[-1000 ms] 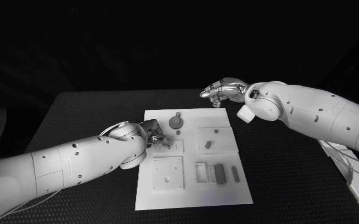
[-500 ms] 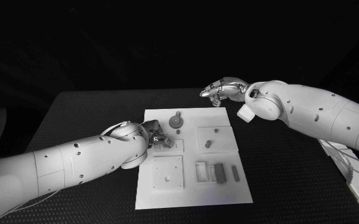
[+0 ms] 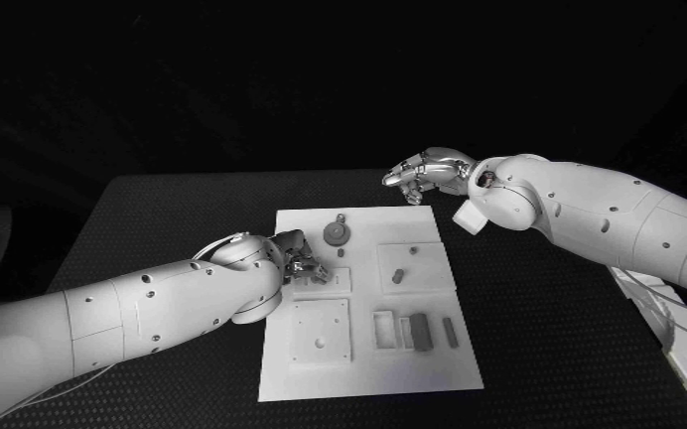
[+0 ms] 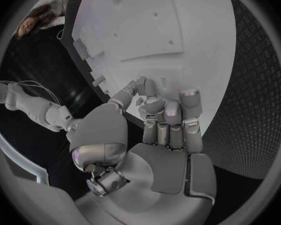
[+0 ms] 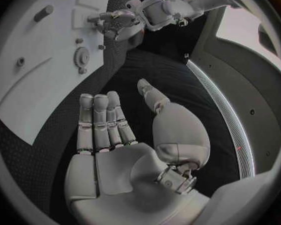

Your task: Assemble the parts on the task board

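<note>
1. At the left, the left hand point(image 3: 297, 258) bends over the left edge of the white task board point(image 3: 430, 374), fingertips down at a small raised square block point(image 3: 324, 280). In the left wrist view the fingers point(image 4: 154, 105) bunch close together against the board; whether they pinch a part cannot be told.
2. In the middle, a round gear-like part point(image 3: 337, 234) lies just beyond those fingers, on the far part of the board. A short peg point(image 3: 397, 274) rests to their right on a second block, its long axis running near to far.
3. Nearer the robot, a square plate point(image 3: 320, 333) sits beside a tray and two slim bars point(image 3: 434, 332), also lying near to far.
4. At the right, the right hand point(image 3: 423, 173) hangs above the board's far right corner, fingers point(image 5: 103, 120) straight, side by side and holding nothing.
5. The left hand is plainly nearer the parts, so the next placement likely falls to it.
</note>
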